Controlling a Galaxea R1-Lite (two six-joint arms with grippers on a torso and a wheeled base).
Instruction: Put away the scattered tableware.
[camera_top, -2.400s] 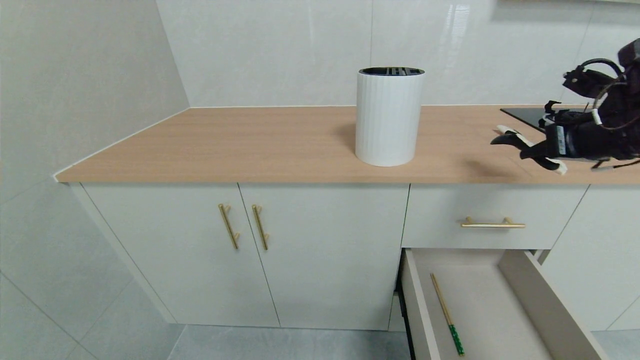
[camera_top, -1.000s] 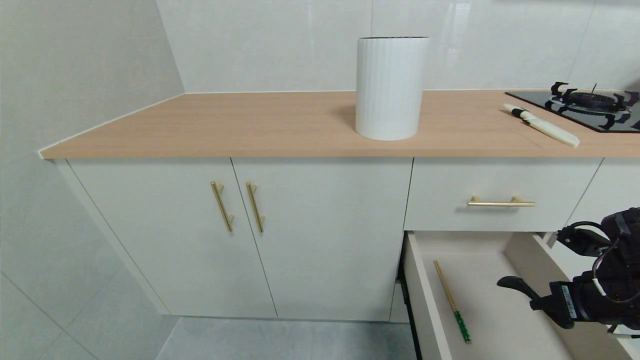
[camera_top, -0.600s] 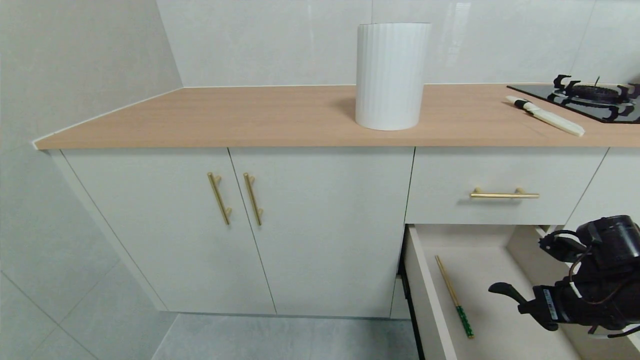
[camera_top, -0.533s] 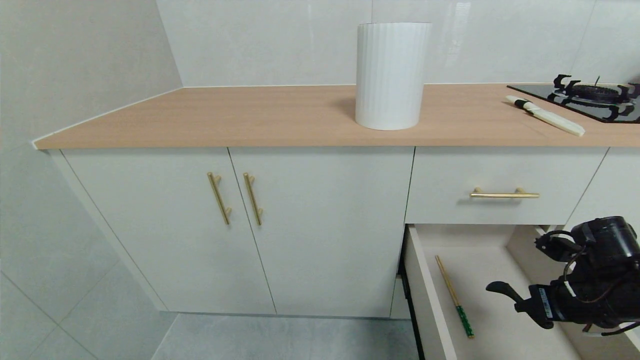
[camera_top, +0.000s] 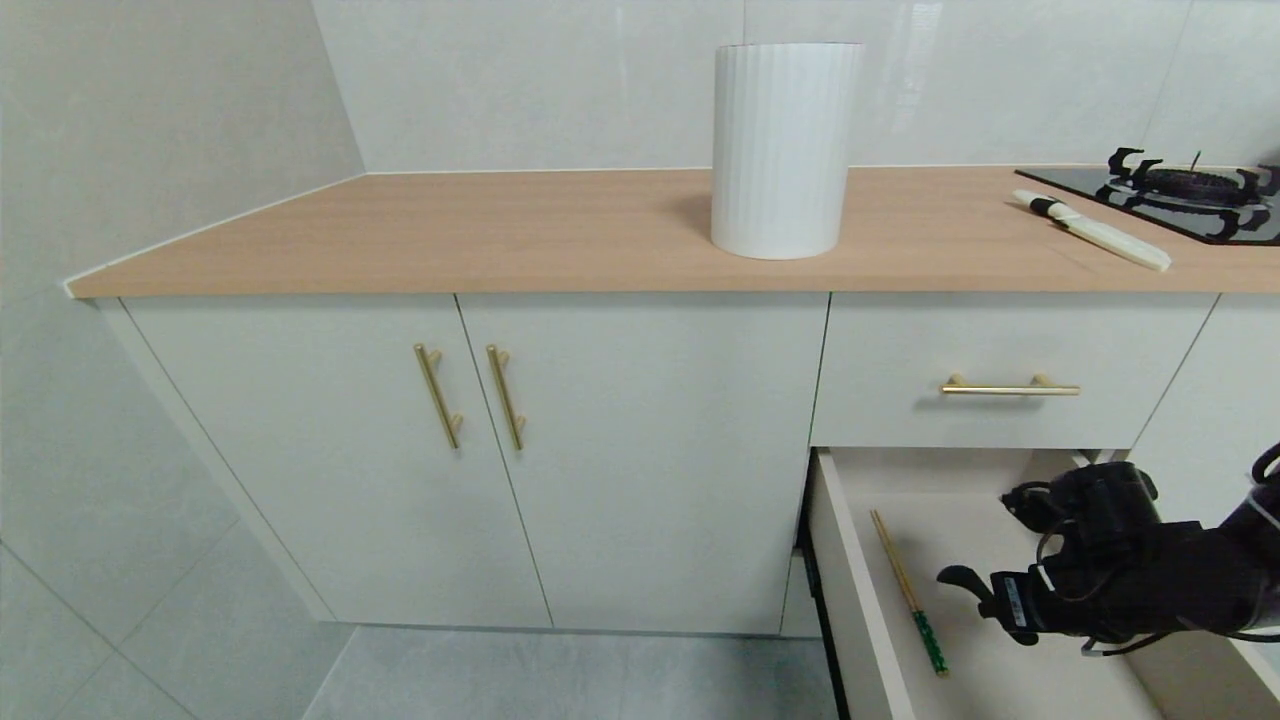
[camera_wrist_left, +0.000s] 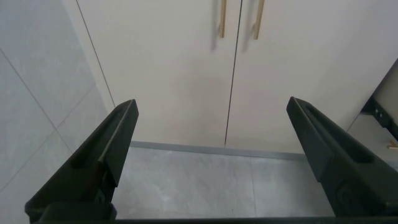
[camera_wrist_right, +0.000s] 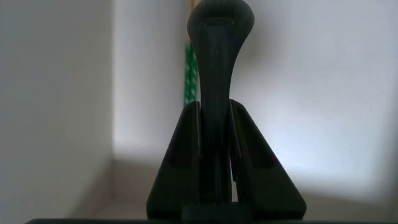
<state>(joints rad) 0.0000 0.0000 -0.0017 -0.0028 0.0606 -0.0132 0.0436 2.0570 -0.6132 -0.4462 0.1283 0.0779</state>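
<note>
The right gripper (camera_top: 955, 578) was inside the open drawer (camera_top: 851, 590), low over its floor. Its fingers were closed on a black object, as the right wrist view (camera_wrist_right: 221, 25) confirmed. The chopsticks (camera_top: 908, 605) lay on the drawer floor along its left wall, green end toward the front, just beside the gripper's tip but apart from it. The green end (camera_wrist_right: 190, 74) showed past the fingers in the right wrist view.

The left gripper (camera_wrist_left: 211, 109) was spread wide and held nothing, facing the cabinet doors (camera_wrist_left: 186, 74) and the floor (camera_wrist_left: 205, 186).

On the counter (camera_top: 500, 230) a knife (camera_top: 1090, 232) lay flat near the front edge, just beside the stove (camera_top: 1180, 195). A white ribbed holder (camera_top: 780, 150) stood upright, well apart from the knife. The upper drawer (camera_top: 1008, 340) was closed.
</note>
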